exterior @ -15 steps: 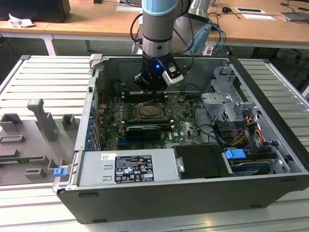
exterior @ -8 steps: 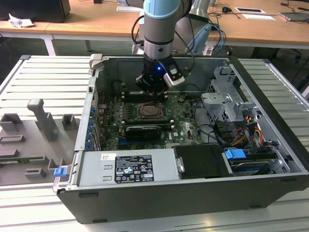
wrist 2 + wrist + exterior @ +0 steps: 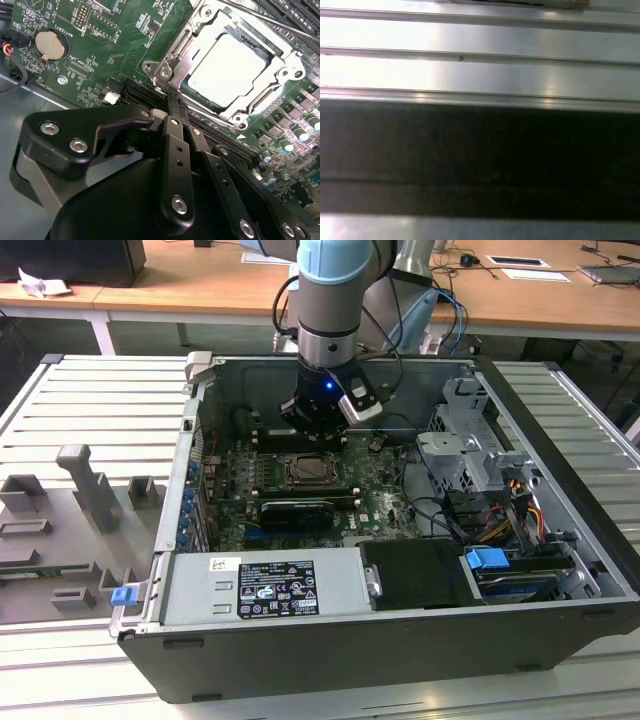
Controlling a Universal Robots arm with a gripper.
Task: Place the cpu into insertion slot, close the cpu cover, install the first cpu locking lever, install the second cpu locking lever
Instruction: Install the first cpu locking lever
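We count one cpu [image 3: 229,70] seated in the one insertion slot [image 3: 250,107], with one cpu cover [image 3: 176,52] framing it. Gripper [image 3: 172,102] hangs beside the socket; fingers [image 3: 176,145] pinched together, and whether they hold anything cannot be told.

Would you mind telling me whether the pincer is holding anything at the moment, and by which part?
It cannot be told. The pincer sits beside the cpu cover, which lies closed over the cpu.

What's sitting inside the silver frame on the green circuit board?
The chip lies inside the frame, its pale metal top showing through the cut-out. The socket beneath it is covered.
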